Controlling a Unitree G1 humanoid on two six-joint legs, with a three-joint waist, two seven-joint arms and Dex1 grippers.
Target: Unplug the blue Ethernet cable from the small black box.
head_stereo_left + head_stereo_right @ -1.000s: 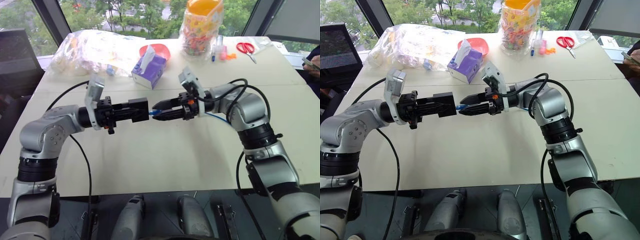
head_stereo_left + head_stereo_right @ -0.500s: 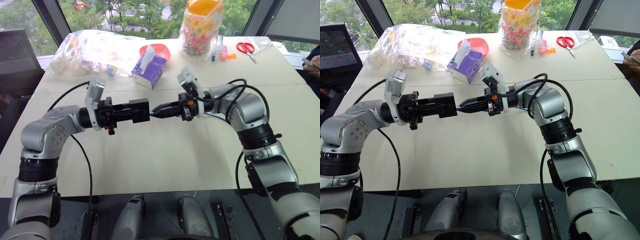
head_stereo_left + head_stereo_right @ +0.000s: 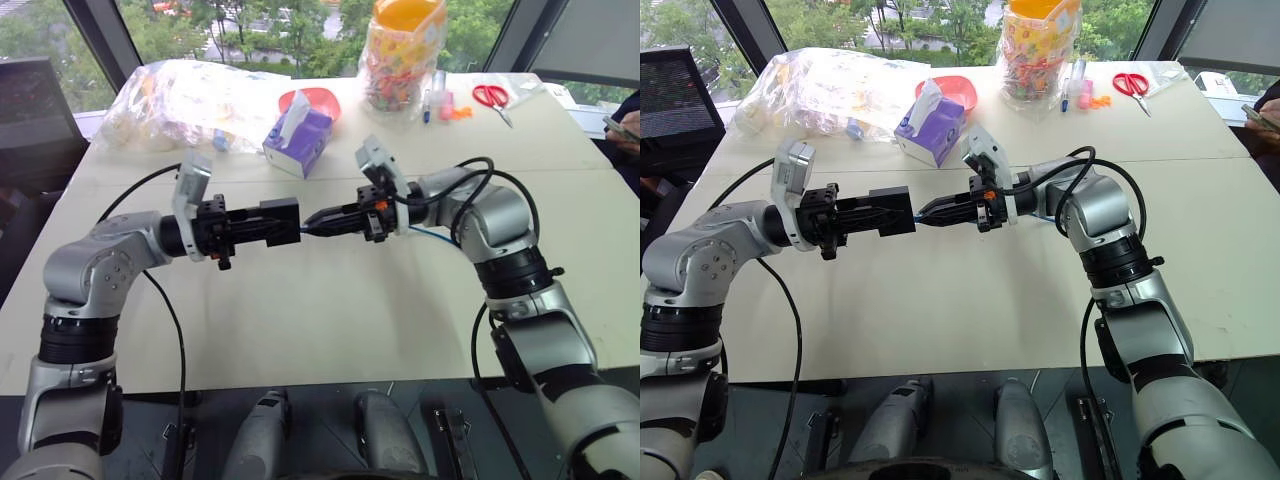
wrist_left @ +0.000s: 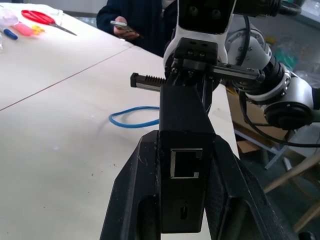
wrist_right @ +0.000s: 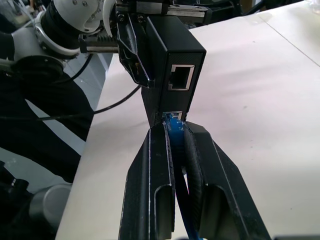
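Held above the near-middle of the table (image 3: 330, 330): on the left, the small black box (image 3: 275, 221), clamped between the closed fingers of the left gripper (image 3: 262, 226); to its right, the right gripper (image 3: 318, 221), fingers pinched shut on the plug of the blue Ethernet cable (image 5: 174, 126), seated in the box's socket. Best done by pressing the plug's latch, then drawing straight rightward along the socket's line, box kept steady, no twisting. Slack blue cord trailing over the tabletop beyond.
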